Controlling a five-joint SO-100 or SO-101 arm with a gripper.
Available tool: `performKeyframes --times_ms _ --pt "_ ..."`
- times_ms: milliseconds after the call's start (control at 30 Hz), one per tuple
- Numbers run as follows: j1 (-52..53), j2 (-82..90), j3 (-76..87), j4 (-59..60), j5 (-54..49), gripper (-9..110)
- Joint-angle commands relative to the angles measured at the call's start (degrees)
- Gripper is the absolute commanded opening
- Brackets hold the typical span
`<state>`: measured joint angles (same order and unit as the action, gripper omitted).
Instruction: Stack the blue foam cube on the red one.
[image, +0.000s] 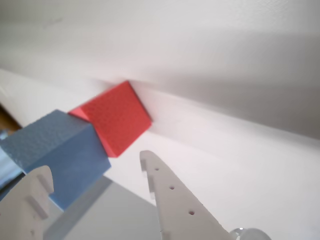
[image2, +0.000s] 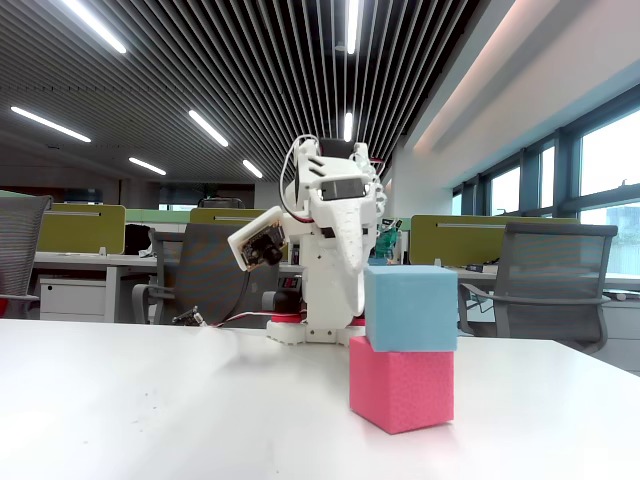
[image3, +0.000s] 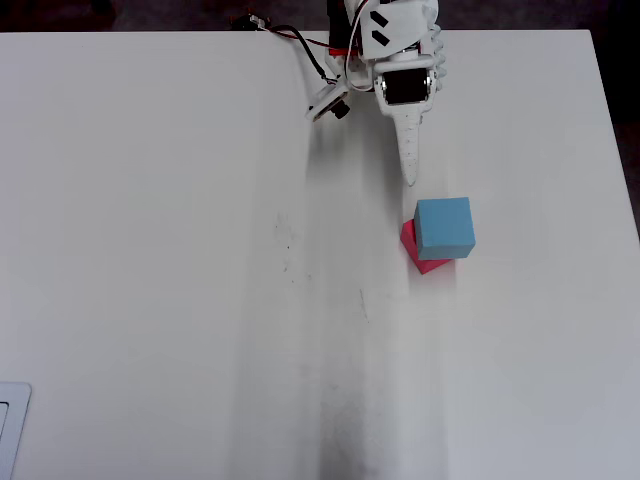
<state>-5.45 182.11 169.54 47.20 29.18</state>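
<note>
Blue foam cube (image3: 443, 226) stacked askew atop red one (image3: 424, 262), just beyond jaws; jaws parted, empty.

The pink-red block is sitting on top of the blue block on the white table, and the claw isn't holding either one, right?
Not quite: it's the other way round. The fixed view shows the blue block sitting on top of the pink-red block. The rest is right: both are on the white table, and in the overhead view the claw is apart from them, holding neither.
</note>
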Motion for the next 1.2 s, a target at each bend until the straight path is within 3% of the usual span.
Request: performKeyframes --times_ms 0,1167 --pt "-0.35 0.26 -2.11 -0.53 0.18 24" --pt "-0.97 0.26 0.70 -9.05 0.18 24"
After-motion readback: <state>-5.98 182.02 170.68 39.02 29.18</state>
